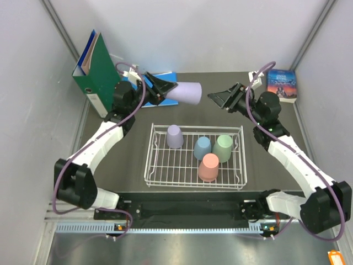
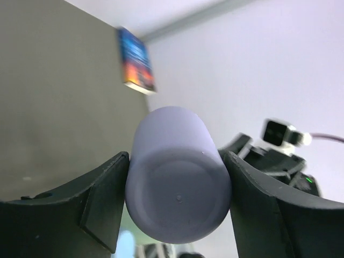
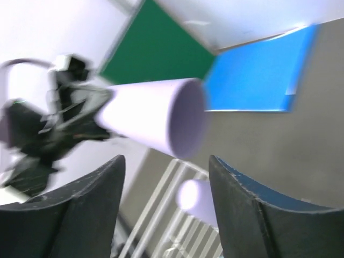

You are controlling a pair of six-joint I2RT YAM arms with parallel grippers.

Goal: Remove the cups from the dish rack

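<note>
My left gripper [image 1: 165,90] is shut on a lavender cup [image 1: 187,93] and holds it on its side in the air behind the dish rack [image 1: 151,165], mouth pointing right. In the left wrist view the cup's base [image 2: 177,193] sits between both fingers. My right gripper [image 1: 218,96] is open and empty, facing the cup's mouth a short gap away; the right wrist view shows that cup [image 3: 156,115] above the open jaws. In the rack, upside down, stand a second lavender cup [image 1: 175,136], a dusty blue cup [image 1: 202,148], a sage green cup [image 1: 223,148] and a salmon pink cup [image 1: 208,167].
A green binder [image 1: 96,72] stands at the back left, with a flat blue folder [image 1: 165,77] beside it under the left gripper. A book [image 1: 282,84] lies at the back right. White walls close in the back and both sides.
</note>
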